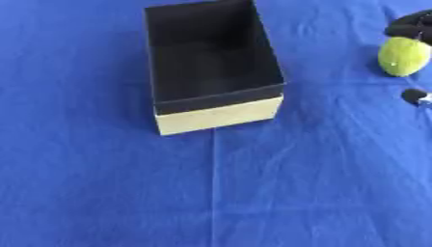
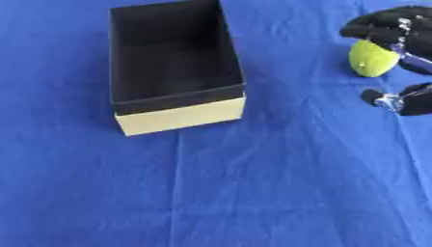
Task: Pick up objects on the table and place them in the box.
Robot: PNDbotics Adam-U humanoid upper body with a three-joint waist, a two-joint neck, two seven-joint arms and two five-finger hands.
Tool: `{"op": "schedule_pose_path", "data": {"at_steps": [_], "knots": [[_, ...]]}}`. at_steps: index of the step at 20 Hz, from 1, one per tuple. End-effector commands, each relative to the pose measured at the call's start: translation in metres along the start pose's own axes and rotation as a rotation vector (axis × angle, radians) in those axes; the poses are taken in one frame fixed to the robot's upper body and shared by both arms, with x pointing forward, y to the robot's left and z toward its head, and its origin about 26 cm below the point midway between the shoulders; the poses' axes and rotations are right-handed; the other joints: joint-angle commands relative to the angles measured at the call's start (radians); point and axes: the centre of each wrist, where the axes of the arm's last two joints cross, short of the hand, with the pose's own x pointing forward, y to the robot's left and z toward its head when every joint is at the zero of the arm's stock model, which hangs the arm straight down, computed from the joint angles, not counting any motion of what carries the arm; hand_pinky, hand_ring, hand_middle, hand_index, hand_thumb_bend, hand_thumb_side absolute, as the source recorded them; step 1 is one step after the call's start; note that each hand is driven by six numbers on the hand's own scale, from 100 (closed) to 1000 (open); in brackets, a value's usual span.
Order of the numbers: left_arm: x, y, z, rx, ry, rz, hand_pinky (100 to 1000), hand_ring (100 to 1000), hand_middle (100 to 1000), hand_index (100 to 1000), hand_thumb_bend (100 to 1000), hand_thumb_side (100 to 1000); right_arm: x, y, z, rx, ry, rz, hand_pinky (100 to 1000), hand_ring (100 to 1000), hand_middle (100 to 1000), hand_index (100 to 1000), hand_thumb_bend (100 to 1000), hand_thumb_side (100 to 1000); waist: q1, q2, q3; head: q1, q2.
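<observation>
One box (image 2: 177,77) is seen, dark inside with a pale outer wall. One yellow-green rounded object (image 2: 372,58) is counted. One robot hand (image 2: 397,29), the right, is shown. All of it is spread over one blue cloth (image 2: 253,193).

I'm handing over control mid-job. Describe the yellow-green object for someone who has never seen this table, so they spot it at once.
Start at the open rectangular box with black inside and pale cardboard outer wall, standing on the blue cloth-covered table. Look to its right, near the far right edge, where the robot's black right hand comes in. The small rounded yellow-green object sits between its fingers and thumb, the only bright, light-coloured thing there.
</observation>
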Motion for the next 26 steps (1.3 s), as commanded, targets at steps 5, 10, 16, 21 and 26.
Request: {"op": "schedule_pose_path", "data": {"at_steps": [5, 10, 16, 21, 26], "knots": [[0.005, 0.002, -0.006, -0.006, -0.028, -0.001, 493, 662, 619, 666, 906, 760, -0.024, -0.009, -0.002, 0.098, 0.095, -0.05, 895, 924, 896, 974, 382, 100, -0.007, -0.102, 0.002, -0.017, 0.004], [0.005, 0.002, -0.005, -0.007, -0.027, 0.0, 493, 662, 619, 667, 906, 761, -0.046, -0.001, -0.002, 0.136, 0.172, -0.083, 893, 922, 898, 981, 380, 100, -0.005, -0.103, 0.005, -0.036, 0.004], [0.005, 0.002, -0.005, -0.012, -0.024, 0.002, 493, 662, 619, 666, 908, 761, -0.07, 0.011, 0.0, 0.166, 0.244, -0.106, 892, 919, 899, 985, 384, 100, -0.001, -0.102, 0.008, -0.044, 0.004], [0.005, 0.001, -0.004, -0.016, -0.021, 0.006, 492, 662, 619, 666, 909, 761, -0.086, 0.018, 0.001, 0.178, 0.305, -0.117, 890, 917, 907, 997, 388, 100, 0.003, -0.102, 0.013, -0.046, 0.0], [0.005, 0.0, -0.004, -0.021, -0.017, 0.009, 492, 662, 619, 666, 911, 761, -0.1, 0.025, -0.002, 0.194, 0.342, -0.142, 889, 915, 908, 1000, 390, 100, 0.006, -0.101, 0.019, -0.051, -0.003]]}}
